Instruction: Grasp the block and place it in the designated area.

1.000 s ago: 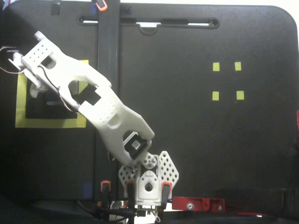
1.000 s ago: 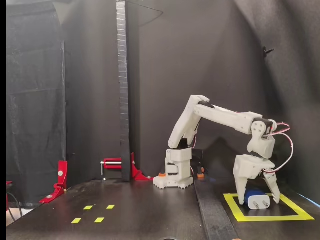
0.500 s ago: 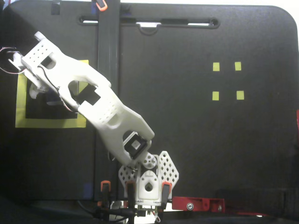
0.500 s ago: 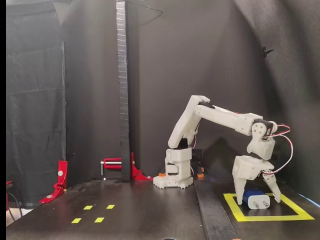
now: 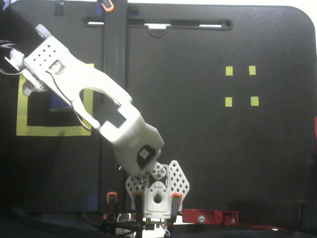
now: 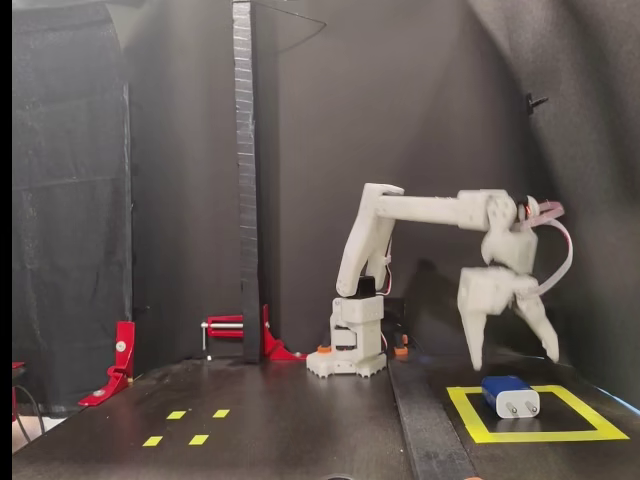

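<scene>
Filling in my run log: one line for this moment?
gripper: open, raised above block | block: lying inside yellow square, released | stage: placement done

Black cloth walls [image 6: 180, 150], dark tabletop [image 5: 198, 144]

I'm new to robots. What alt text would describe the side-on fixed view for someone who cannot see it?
A white robot arm holds its open gripper above a small blue block, which lies inside a yellow tape square on a black table. Four small yellow tape squares mark the table's left side.
</scene>
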Robot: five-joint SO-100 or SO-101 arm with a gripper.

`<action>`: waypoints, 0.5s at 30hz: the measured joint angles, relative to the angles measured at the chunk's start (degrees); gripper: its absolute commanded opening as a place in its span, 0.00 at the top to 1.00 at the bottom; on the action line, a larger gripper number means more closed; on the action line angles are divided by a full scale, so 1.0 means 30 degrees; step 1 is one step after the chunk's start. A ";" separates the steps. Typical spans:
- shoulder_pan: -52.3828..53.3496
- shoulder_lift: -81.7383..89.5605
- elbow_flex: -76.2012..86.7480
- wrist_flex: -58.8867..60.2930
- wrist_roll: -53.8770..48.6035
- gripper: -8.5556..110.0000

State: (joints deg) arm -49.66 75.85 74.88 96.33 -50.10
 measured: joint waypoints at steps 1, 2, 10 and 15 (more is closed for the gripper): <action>-0.0029 0.0352 0.0000 0.0205 0.0000 0.56; -0.0059 0.0674 0.0000 0.0381 0.0000 0.56; -0.0146 0.1611 0.0000 0.0879 0.0000 0.57; -0.0146 0.1611 0.0000 0.0879 0.0000 0.64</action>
State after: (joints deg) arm -50.10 80.68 74.88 98.96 -50.10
